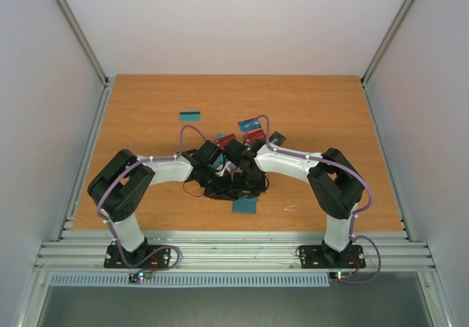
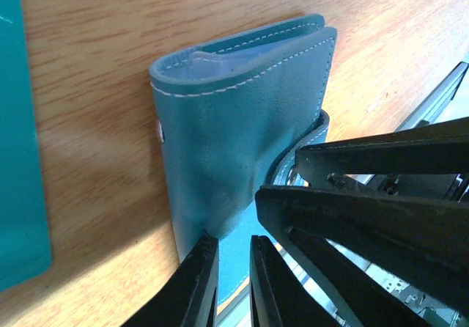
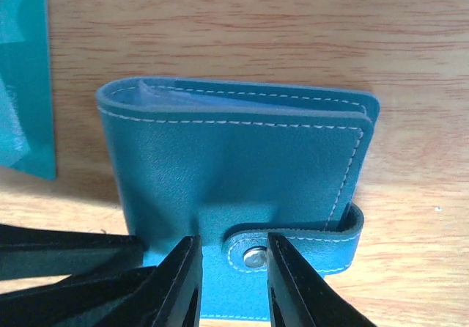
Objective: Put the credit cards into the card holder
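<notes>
A teal card [image 3: 26, 70] lay just beside the card holder [image 3: 234, 158], with more cards [image 1: 245, 130] heaped beyond it. Both arms reached inward and met over the holder. My left gripper [image 2: 233, 250] stood slightly open at its edge. My right gripper [image 3: 234, 248] stood parted astride the snapped strap [image 3: 300, 240]. The holder lay flat and shut on the table [image 1: 330, 122], its long axis crosswise to my right fingers.

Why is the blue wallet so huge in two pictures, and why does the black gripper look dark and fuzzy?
Left wrist view: the camera is close, so the card holder fills the frame; the left gripper is dark and soft-edged. Right wrist view: same closeness, stitching sharp, the right gripper shading the leather. Top view: far off, the credit cards tiny, light even.
</notes>
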